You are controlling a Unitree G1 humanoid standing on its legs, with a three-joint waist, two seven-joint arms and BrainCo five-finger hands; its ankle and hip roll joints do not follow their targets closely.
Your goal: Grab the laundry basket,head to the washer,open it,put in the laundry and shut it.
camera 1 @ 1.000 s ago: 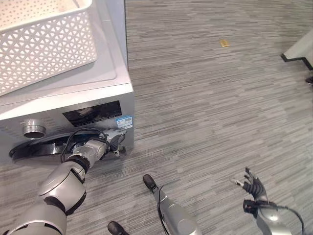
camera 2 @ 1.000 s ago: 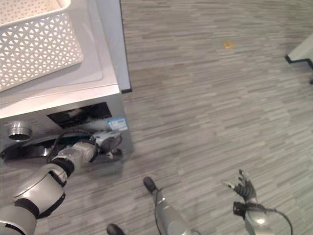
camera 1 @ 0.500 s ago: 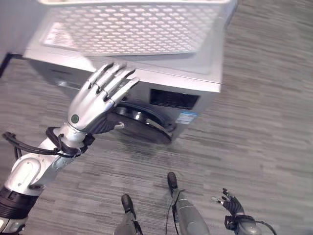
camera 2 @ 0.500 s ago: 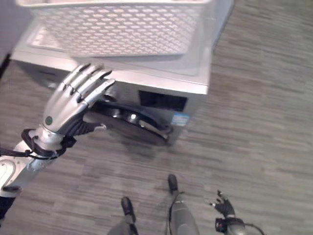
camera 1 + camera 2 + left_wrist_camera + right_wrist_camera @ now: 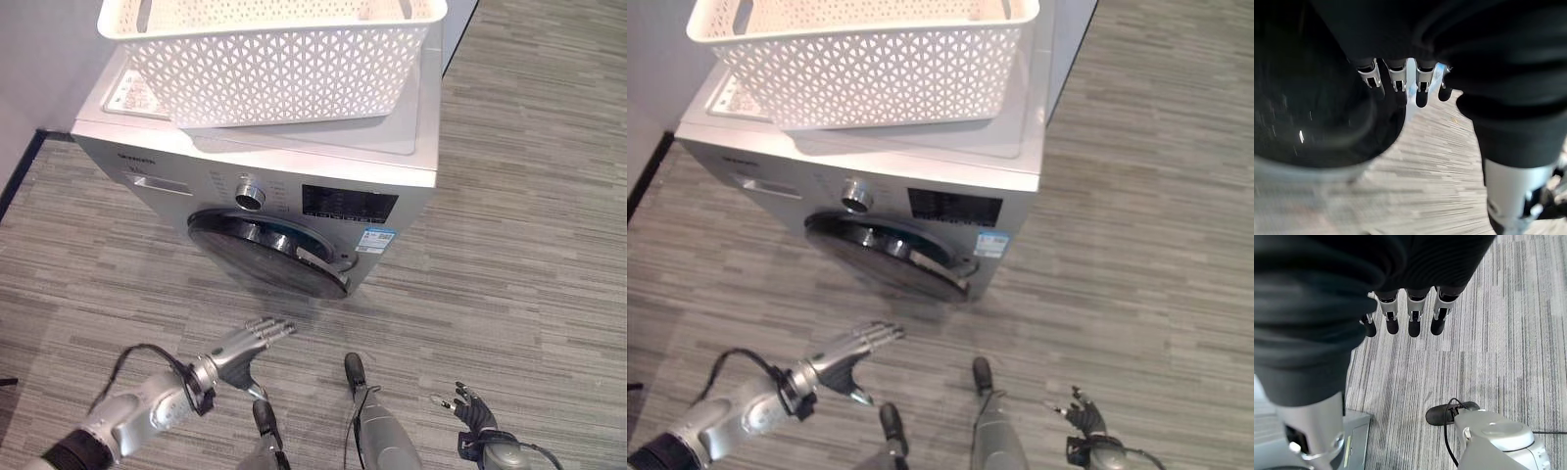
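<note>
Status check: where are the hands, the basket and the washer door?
Left hand open, low before washer door; right hand open, idle. Laundry basket sits atop washer. Nothing in the way.

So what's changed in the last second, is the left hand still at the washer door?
No. The left hand has pulled back from the washer door and now hangs open above the floor, holding nothing. The laundry basket remains on top of the washer, and the right hand stays open, low at the side.

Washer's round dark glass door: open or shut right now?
Open, partway. The round dark glass door stands out from the silver washer front, with a gap to the drum opening showing.
</note>
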